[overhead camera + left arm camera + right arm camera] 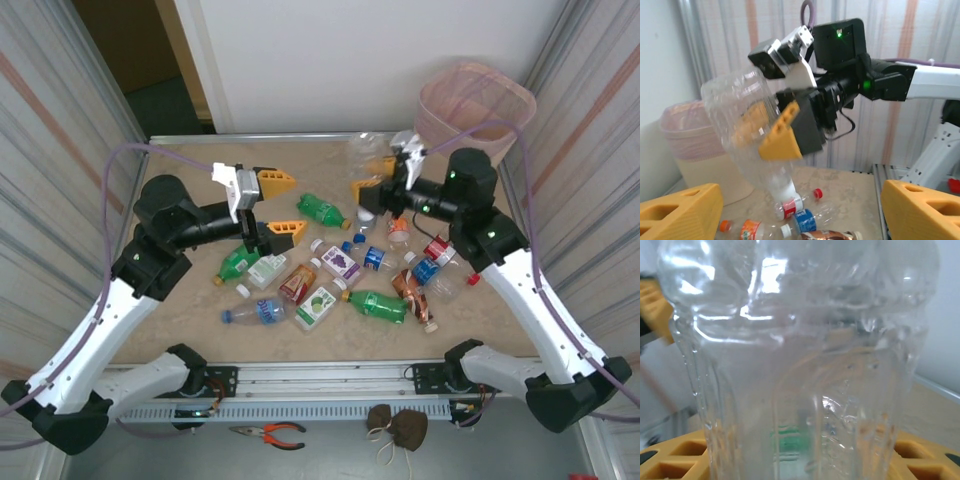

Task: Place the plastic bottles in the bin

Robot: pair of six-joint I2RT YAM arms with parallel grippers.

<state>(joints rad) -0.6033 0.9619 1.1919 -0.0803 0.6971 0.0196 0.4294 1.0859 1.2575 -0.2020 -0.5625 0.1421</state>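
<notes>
My right gripper [376, 177] is shut on a large clear plastic bottle [362, 148], held above the table's far middle, left of the bin [475, 100]. In the left wrist view that bottle [737, 120] hangs neck down between the right gripper's yellow fingers [782, 137], with the pale bin [695, 150] behind it. Up close the bottle [800, 350] stands over my right gripper [800, 462]. My left gripper [283, 206] stands open and empty, its fingers [680, 212] wide apart. Several bottles lie on the table: green ones [322, 211] [378, 305], a white fruit-labelled one [318, 306], a blue-labelled one [258, 312].
Orange-handled pliers [268, 432] and a brown pouch [397, 425] lie on the floor in front of the table rail. Corrugated walls close in both sides. More small bottles [805, 220] lie under my left gripper.
</notes>
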